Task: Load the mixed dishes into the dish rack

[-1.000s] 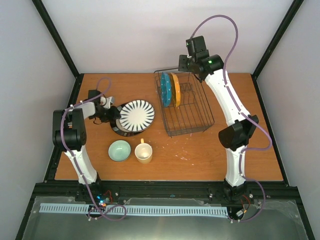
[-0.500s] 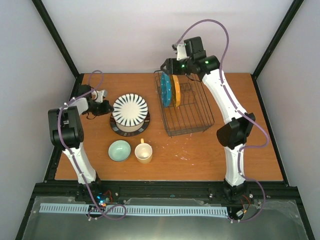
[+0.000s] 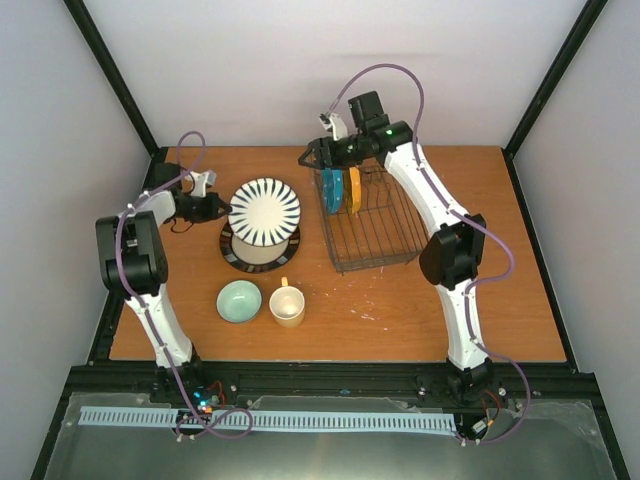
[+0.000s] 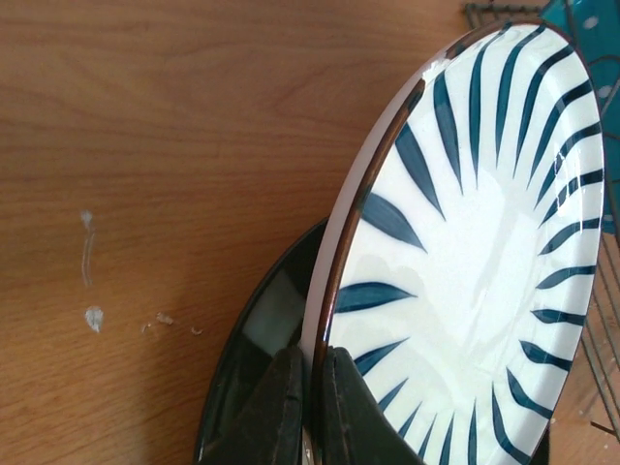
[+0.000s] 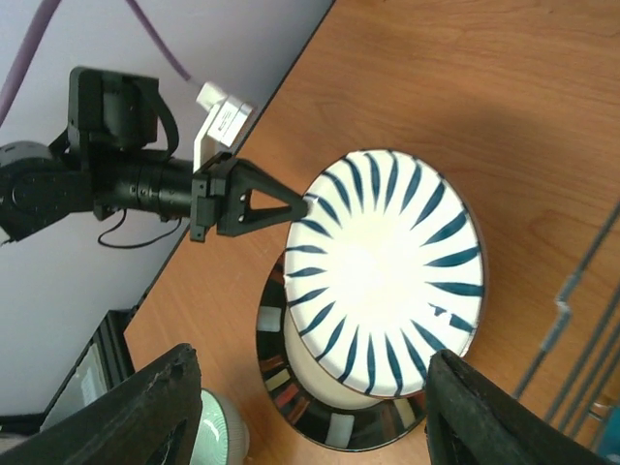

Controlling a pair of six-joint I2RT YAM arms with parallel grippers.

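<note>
The left pincer [image 4: 310, 412] was clamped on the rim of the striped plate [image 3: 265, 210], which stood tilted over the dark-rimmed plate [image 3: 234, 258] toward the table's [image 3: 400, 310] far left corner. The right pincer [image 3: 306, 159] hung wide, gripping nothing, above the far left corner of the dish rack [image 3: 380, 262]. The rack, by the far edge, held the teal plate [image 3: 332, 190] and yellow plate [image 3: 354, 190] upright.

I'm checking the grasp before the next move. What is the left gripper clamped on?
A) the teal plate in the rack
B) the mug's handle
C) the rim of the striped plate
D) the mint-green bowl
C: in the left wrist view the left gripper pinches the rim of the striped plate, which is tilted up off the dark-rimmed plate beneath it.
</note>
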